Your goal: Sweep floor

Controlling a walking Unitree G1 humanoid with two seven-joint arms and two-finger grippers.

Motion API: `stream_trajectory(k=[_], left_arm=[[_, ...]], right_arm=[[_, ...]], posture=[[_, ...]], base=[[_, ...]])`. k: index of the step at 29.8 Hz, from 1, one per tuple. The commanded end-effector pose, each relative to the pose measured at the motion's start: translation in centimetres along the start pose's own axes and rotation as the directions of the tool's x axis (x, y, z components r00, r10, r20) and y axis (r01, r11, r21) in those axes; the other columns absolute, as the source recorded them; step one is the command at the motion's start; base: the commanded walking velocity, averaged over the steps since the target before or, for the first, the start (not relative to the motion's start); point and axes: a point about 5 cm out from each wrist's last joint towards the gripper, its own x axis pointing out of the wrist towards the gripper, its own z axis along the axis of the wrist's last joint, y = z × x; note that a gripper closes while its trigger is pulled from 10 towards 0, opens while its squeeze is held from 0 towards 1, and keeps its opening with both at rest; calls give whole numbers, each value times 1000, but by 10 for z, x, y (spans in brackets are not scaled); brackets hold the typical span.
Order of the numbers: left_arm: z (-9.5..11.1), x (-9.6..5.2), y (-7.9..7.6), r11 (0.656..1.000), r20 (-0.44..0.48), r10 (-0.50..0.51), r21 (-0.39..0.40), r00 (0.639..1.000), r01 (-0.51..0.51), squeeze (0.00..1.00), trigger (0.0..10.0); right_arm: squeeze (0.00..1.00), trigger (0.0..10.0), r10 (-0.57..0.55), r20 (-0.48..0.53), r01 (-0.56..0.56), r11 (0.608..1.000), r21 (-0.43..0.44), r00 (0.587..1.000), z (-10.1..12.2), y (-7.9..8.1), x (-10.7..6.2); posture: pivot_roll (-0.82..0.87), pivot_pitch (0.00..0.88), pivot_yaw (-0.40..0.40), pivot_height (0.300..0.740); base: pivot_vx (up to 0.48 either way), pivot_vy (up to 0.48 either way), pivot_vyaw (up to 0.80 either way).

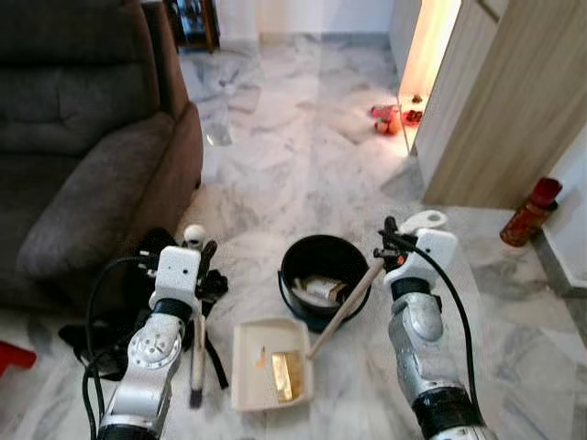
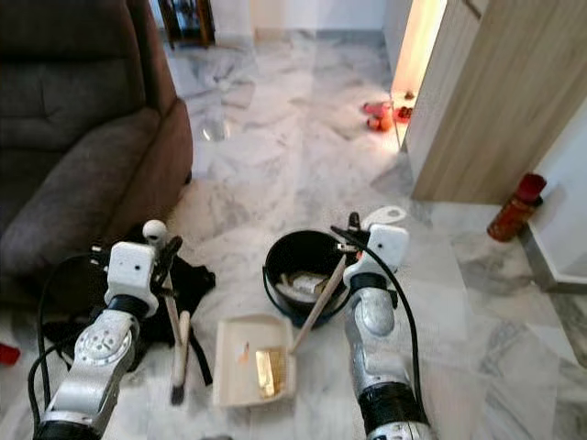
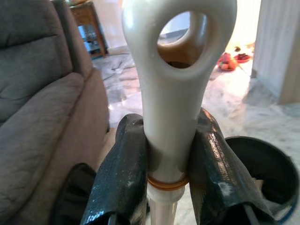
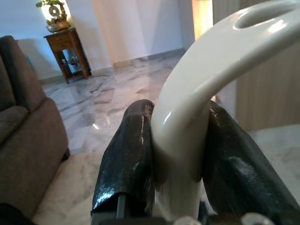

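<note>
My left gripper (image 1: 201, 249) is shut on the cream looped handle (image 3: 174, 93) of a brush. The brush (image 1: 196, 362) hangs down with its bristles near the marble floor. The black fingers (image 3: 123, 180) press on both sides of the handle. My right gripper (image 1: 396, 242) is shut on the curved cream handle (image 4: 206, 89) of a dustpan. Its wooden stick slants down to the cream pan (image 1: 266, 376) on the floor between my arms. A yellowish piece (image 1: 286, 374) lies in the pan. Just behind the pan stands a black bucket (image 1: 303, 259) holding some rubbish.
A dark brown sofa (image 1: 83, 156) fills the left side, with black cloth and cables (image 1: 147, 249) on the floor at its foot. A wooden cabinet (image 1: 504, 101) and a red bottle (image 1: 530, 213) stand on the right. Red items (image 1: 387, 119) lie by the lit doorway.
</note>
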Motion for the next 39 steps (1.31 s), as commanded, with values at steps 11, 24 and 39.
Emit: stream_trajectory(k=[11,24,39], left_arm=[[7,2,2,1000,32,-2,15,999,2,0,10000],[7,3,2,1000,30,-13,15,999,13,0,10000],[6,5,2,999,31,-31,12,999,31,0,10000]], right_arm=[[0,10000,-51,97,53,998,-23,994,23,-19,-1],[0,10000,1,163,17,994,-105,987,48,-23,-25],[0,10000,29,197,-21,999,-40,980,93,-19,-53]], posture=[[148,101,23,740],[149,89,30,740],[129,69,40,740]], base=[[0,0,0],[0,0,0],[0,0,0]])
